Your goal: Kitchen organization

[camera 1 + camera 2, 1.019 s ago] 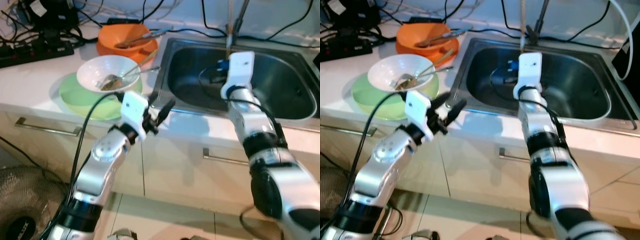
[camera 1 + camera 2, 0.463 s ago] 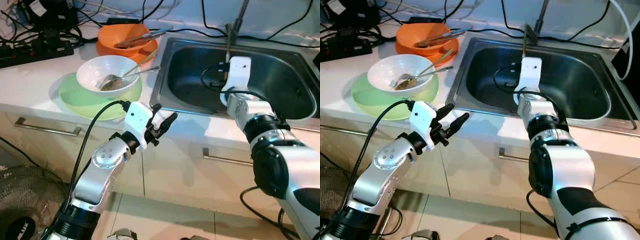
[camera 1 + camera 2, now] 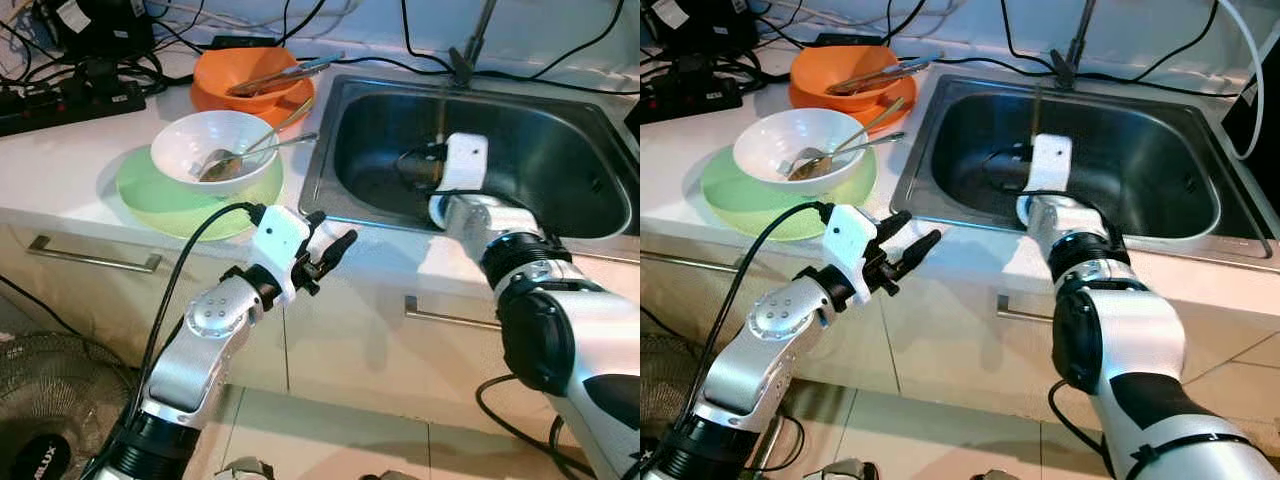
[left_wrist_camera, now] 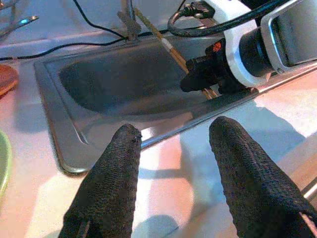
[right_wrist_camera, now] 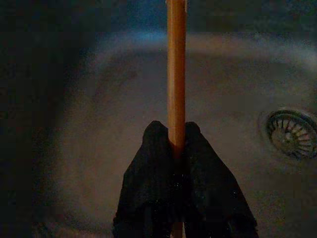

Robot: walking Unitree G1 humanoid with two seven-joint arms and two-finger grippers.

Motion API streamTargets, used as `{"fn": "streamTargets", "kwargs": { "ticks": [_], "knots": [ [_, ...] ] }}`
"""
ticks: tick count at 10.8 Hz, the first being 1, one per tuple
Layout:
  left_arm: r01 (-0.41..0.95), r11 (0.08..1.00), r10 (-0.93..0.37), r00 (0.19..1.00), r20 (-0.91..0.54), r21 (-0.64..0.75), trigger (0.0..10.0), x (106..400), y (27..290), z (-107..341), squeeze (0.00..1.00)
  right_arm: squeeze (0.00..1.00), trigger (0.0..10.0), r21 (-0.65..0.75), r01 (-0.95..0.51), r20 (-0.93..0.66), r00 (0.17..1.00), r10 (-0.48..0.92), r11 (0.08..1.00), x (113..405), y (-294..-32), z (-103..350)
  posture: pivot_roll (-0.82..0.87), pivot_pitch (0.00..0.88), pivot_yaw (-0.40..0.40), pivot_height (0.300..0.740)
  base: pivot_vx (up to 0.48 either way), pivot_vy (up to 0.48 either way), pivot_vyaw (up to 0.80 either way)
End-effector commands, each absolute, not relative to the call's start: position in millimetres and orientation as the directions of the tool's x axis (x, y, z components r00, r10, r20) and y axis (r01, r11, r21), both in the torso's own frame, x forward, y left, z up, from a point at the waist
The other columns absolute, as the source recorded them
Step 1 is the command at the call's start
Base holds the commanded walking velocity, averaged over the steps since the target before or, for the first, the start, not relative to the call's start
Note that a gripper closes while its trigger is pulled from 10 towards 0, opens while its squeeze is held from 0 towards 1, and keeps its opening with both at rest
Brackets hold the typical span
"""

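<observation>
The right gripper point(image 5: 174, 148) clamped a thin orange-brown wooden chopstick point(image 5: 176, 74) over the steel sink point(image 3: 940, 180); its upper end was cut off. The left gripper point(image 4: 173, 144) stood apart over the white counter point(image 4: 173, 173).

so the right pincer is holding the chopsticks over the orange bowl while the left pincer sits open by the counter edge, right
Not quite. The right pincer holds the chopsticks over the sink, not the orange bowl, which sits on the counter; the right wrist view shows the basin and drain behind the sticks. The left pincer is indeed open by the counter edge.
</observation>
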State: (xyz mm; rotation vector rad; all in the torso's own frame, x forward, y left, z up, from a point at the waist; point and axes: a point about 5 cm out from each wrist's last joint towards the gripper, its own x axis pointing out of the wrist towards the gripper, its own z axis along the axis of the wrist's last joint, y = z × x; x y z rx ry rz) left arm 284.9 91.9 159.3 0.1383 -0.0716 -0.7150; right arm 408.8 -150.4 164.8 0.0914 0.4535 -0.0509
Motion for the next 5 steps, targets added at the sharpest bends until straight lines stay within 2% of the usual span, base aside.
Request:
{"fn": "streamTargets", "kwargs": {
  "ticks": [1,2,3,4,5],
  "knots": [
    [0.657,0.737,-0.667,0.745,0.01,0.158,10.0,281.4,90.5,159.5,0.0,0.0,10.0,0.091,0.063,-0.446,0.895,-0.016,0.994,409.9,-147.6,168.8,0.13,0.08,-0.059,0.74,0.0,0.0,0.0],
    [0.655,0.739,-0.664,0.747,0.007,0.157,10.0,281.0,91.4,159.2,0.0,0.0,10.0,0.078,0.054,-0.444,0.896,-0.014,0.995,410.1,-146.8,169.2,0.13,0.081,-0.06,0.74,0.0,0.0,0.0],
    [0.655,0.74,-0.663,0.748,0.004,0.157,10.0,280.8,91.7,158.9,0.0,0.44,10.0,0.078,0.056,-0.443,0.896,-0.016,0.995,410.3,-146.8,169.7,0.13,0.082,-0.061,0.74,0.0,0.0,0.0],
    [0.655,0.74,-0.663,0.749,0.002,0.156,10.0,280.5,91.5,158.5,0.0,1.0,10.0,0.078,0.058,-0.442,0.897,-0.018,0.995,410.4,-147.4,170.1,0.13,0.081,-0.061,0.74,0.0,0.0,0.0],
    [0.656,0.739,-0.664,0.748,0.0,0.155,10.0,280.4,91.2,158.3,0.0,1.0,10.0,0.074,0.057,-0.44,0.898,-0.019,0.996,410.6,-148.0,170.5,0.13,0.081,-0.062,0.74,0.0,0.0,0.0]
  ]
}}
